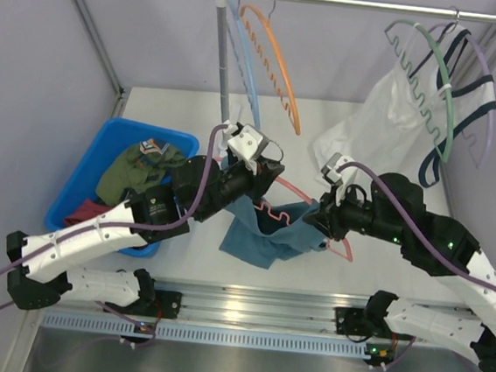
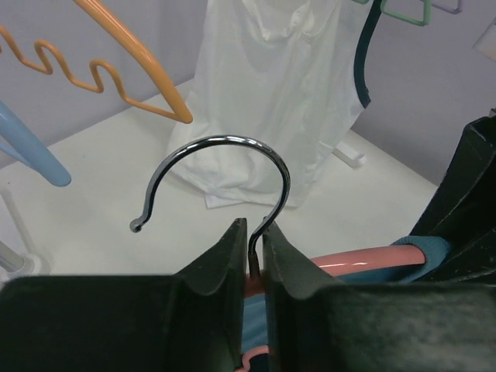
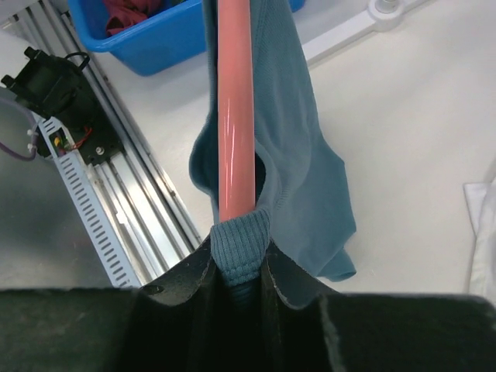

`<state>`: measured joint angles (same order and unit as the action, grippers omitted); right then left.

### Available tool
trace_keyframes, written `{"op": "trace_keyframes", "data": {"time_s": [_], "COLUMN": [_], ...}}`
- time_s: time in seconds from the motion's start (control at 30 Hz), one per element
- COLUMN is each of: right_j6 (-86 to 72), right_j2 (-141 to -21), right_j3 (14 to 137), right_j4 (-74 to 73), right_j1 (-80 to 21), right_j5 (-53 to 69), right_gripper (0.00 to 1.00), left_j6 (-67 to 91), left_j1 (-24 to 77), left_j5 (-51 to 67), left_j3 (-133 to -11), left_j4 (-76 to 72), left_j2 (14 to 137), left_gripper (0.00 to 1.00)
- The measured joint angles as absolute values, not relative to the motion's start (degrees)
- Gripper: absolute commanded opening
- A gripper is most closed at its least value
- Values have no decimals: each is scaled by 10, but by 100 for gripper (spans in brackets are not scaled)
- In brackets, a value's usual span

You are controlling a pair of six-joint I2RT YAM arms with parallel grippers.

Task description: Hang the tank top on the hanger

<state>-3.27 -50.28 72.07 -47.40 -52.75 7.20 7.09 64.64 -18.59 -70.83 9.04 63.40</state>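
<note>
Top external: tank top (image 1: 260,240) and hanger (image 1: 293,190) over white table (image 1: 185,110), lavender walls (image 1: 158,28)

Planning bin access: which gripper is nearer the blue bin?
Left. The left gripper, clamping the hanger, is right of the blue bin; the right gripper, pinching the tank top, is farther right.

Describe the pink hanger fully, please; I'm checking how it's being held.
The hanger is glossy salmon-pink plastic, curved, with a wavy inner edge and a thin chromed metal hook. It spans between the two grippers: the left gripper pinches the hook's stem, and the right gripper clamps a ribbed teal strap of the tank top over one end.
</note>
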Motion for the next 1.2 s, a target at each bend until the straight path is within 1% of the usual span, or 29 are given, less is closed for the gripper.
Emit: {"op": "trace_keyframes", "data": {"time_s": [0.03, 0.17, 0.2, 0.43, 0.77, 1.03, 1.1, 1.13, 1.17, 1.2], "right_j6": [-37, -51, -54, -68, -98, -168, -187, -194, -202, -207], "right_j2": [-497, -471, -466, -433, -407, -392, -401, -408, -418, -429], "right_j3": [719, 705, 702, 690, 690, 696, 704, 707, 711, 714], "right_j4": [-473, -475, -475, -481, -533, -594, -610, -614, -618, -620], "right_j1": [-528, -527, -527, -527, -527, -527, -527, -527, -526, -525], "right_j5": [65, 41, 36, 26, -15, -115, -147, -161, -176, -187], "right_gripper": [0, 0, 0, 0, 0, 0, 0, 0, 0, 0], "left_j6": [72, 77, 76, 75, 69, 65, 62, 61, 59, 58], "left_j1": [647, 647, 648, 649, 649, 649, 649, 649, 649, 649], "left_j5": [-185, -184, -184, -184, -191, -188, -188, -188, -188, -188], "left_j3": [-715, -751, -759, -788, -805, -814, -816, -816, -816, -816], "left_j4": [91, 95, 96, 103, 115, 117, 120, 121, 121, 123], "left_j2": [639, 647, 647, 644, 613, 602, 602, 602, 602, 603], "left_gripper": [32, 42, 43, 46, 46, 46, 43, 43, 47, 48]}}
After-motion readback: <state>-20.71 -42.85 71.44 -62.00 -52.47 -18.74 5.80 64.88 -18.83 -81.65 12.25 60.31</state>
